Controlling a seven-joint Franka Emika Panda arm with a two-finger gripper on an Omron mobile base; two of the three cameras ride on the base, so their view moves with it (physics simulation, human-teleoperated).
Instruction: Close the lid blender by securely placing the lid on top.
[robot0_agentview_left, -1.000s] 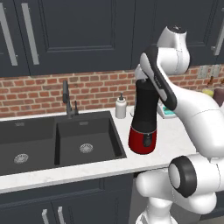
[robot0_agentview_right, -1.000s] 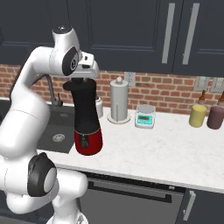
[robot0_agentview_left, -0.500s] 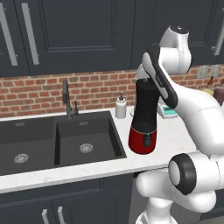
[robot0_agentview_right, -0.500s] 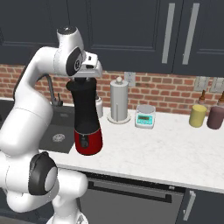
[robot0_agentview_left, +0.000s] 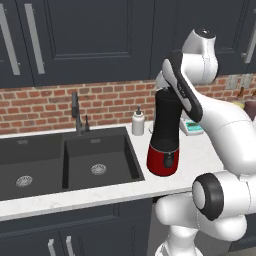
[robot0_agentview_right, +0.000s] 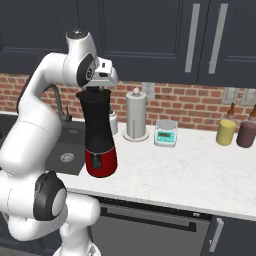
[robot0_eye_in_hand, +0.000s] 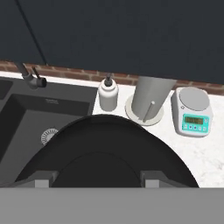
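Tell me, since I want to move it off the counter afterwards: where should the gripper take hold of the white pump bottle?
Grip the white pump bottle around its round body, below the narrow pump neck, coming from the open sink side. It stands upright; the paper towel holder stands close on its other side and the brick wall behind.

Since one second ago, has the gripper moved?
Yes. In the right base view the gripper has shifted right toward the paper towel holder and now sits over the top of the blender.
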